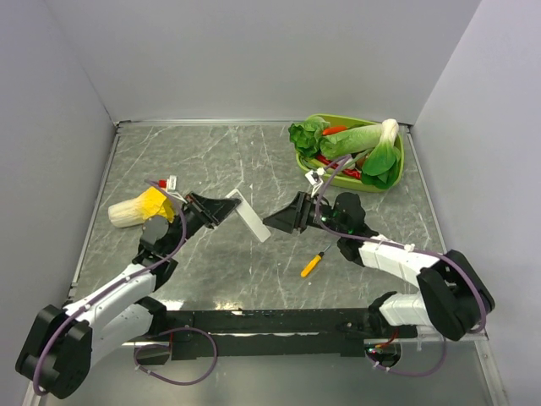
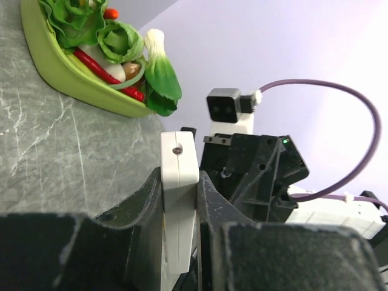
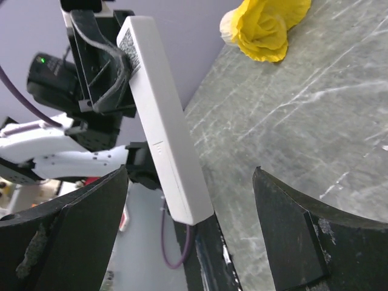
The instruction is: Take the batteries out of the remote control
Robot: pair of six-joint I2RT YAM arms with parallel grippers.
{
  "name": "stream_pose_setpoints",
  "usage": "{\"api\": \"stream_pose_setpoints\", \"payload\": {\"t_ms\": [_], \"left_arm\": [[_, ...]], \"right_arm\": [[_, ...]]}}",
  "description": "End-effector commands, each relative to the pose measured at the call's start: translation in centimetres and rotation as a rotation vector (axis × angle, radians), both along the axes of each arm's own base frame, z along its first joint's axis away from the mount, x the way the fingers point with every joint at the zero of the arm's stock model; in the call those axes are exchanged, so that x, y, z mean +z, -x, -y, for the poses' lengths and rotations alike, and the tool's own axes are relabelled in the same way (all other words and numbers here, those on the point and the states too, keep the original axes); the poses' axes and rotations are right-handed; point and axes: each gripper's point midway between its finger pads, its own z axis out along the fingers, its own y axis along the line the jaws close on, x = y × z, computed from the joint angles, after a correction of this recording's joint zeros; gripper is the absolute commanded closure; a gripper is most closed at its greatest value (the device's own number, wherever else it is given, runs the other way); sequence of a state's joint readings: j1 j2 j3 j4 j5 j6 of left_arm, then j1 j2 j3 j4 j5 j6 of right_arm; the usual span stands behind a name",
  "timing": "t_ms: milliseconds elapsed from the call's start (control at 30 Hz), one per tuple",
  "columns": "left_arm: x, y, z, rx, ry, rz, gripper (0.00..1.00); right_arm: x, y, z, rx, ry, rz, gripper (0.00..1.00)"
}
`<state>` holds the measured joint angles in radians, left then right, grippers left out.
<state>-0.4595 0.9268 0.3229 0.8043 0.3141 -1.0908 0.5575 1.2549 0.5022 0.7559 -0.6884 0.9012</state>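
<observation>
My left gripper (image 1: 221,207) is shut on the white remote control (image 1: 248,215) and holds it above the table, tilted down to the right. In the left wrist view the remote (image 2: 179,200) stands edge-on, clamped between both fingers. My right gripper (image 1: 279,220) is open and empty, just right of the remote's lower end. In the right wrist view the remote (image 3: 167,127) hangs between my spread fingers (image 3: 79,236), its back cover closed. The batteries are hidden.
A yellow-handled screwdriver (image 1: 313,263) lies on the table below the right gripper. A green tray (image 1: 397,173) of toy vegetables stands at the back right. A yellow and white cabbage-like toy (image 1: 139,209) lies at the left, also in the right wrist view (image 3: 267,21).
</observation>
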Motion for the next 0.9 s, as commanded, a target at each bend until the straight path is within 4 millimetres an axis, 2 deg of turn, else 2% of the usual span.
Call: {"api": "stream_pose_setpoints", "payload": {"t_ms": [0,233,433,533,767,867], "left_arm": [[3.5,0.4,-1.0,0.027,0.142,0.099,0.99],[2.4,0.5,-1.1,0.030,0.136,0.095,0.99],[2.7,0.6,-1.0,0.024,0.124,0.117,0.99],[2.9,0.7,-0.8,0.016,0.108,0.131,0.99],[2.6,0.7,-1.0,0.024,0.105,0.124,0.99],[2.8,0.7,-1.0,0.026,0.105,0.130,0.99]], "right_arm": [[1.9,0.4,-1.3,0.042,-0.085,0.006,0.09],[1.6,0.4,-3.2,0.079,-0.069,-0.013,0.20],[1.9,0.4,-4.0,0.103,-0.115,-0.043,0.33],[1.9,0.3,-4.3,0.094,-0.104,-0.039,0.34],[2.5,0.4,-4.5,0.105,-0.123,-0.042,0.28],[2.4,0.4,-4.5,0.105,-0.120,-0.046,0.33]]}}
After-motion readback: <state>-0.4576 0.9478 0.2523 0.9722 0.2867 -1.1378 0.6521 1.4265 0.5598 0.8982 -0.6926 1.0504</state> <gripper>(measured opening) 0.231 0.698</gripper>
